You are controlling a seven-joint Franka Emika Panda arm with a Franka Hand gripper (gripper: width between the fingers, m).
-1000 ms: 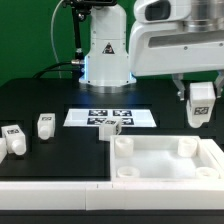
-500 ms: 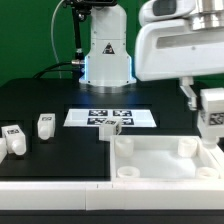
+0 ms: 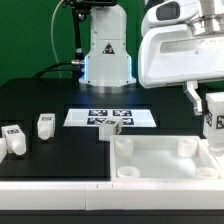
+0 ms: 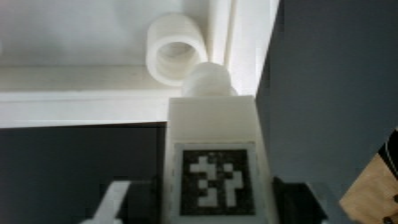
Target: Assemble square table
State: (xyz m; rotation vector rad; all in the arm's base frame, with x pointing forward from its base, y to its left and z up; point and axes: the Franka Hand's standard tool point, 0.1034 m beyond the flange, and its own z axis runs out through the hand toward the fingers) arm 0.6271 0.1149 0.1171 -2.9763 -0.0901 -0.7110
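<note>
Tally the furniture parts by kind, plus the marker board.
Tabletop: 1
Marker board: 1
Legs: 4, two at the exterior view's left, one by the marker board, one held aloft
Total: 6

Setting: a robotics laboratory test bench. A white robot arm base [image 3: 107,50] stands on a black table [image 3: 50,95]. Behind the base hangs a green backdrop [image 3: 30,30]. In front of the base lie the marker board [image 3: 110,117] and a white leg [image 3: 45,125] carrying a printed tag.

White tray top [image 3: 160,160] lies flat, one tagged leg [image 3: 214,122] upright above.
</note>
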